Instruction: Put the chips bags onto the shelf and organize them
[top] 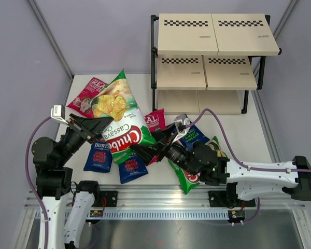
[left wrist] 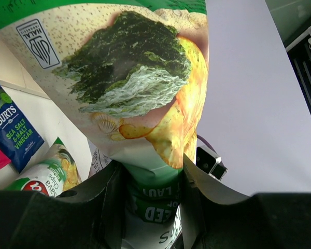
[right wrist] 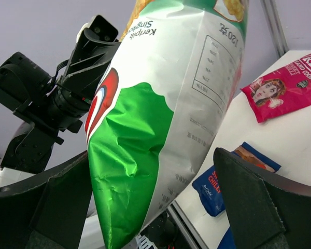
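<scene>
One left gripper [top: 98, 124] clamped the side edge of a puffy, glossy green-and-white Chuba bag [top: 119, 109], held above the white table [top: 246, 129]. One right gripper [top: 151, 145] stood wide apart, black fingers [right wrist: 249, 207] flanking its crinkled foil bottom. One black-framed, beige-boarded shelf [top: 212, 52] stood behind.

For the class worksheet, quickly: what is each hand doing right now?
Left hand: closed on the green Chuba bag.
Right hand: open around the same bag's end.
</scene>
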`<state>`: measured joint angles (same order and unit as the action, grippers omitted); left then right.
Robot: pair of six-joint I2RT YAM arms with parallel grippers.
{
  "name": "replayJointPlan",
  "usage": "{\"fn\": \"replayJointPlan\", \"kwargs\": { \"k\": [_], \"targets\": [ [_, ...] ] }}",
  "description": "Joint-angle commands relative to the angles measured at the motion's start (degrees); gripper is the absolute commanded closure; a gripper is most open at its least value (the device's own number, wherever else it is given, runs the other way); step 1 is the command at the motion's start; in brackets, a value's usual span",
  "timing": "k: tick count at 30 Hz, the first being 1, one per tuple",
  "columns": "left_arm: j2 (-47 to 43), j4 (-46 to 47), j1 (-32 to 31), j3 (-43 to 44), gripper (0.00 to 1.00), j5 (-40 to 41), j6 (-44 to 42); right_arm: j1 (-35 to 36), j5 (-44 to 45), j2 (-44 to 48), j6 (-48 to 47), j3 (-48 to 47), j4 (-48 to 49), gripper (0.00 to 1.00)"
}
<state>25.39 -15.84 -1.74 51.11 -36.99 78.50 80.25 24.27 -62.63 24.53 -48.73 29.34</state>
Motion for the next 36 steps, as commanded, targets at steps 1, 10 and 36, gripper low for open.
{"fn": "replayJointPlan", "kwargs": {
  "k": [1,10,36],
  "targets": [
    [0.4,4.4,-1.3,2.8,0.78,-4.3,0.4,-0.2,-1.0,-1.4,-3.3,-3.0,5.9,0.01],
    [-0.1,7.9,-1.8,0.7,0.78,-6.1,1.3,-0.1,-3.2,-3.8,-2.7,-5.5,6.9,0.02],
    [1.3,2.6,-1.9,-1.5,0.01,1.2,-18.7,-0.2,-5.5,11.8,-4.7,8.8,6.0,0.88]
  ]
}}
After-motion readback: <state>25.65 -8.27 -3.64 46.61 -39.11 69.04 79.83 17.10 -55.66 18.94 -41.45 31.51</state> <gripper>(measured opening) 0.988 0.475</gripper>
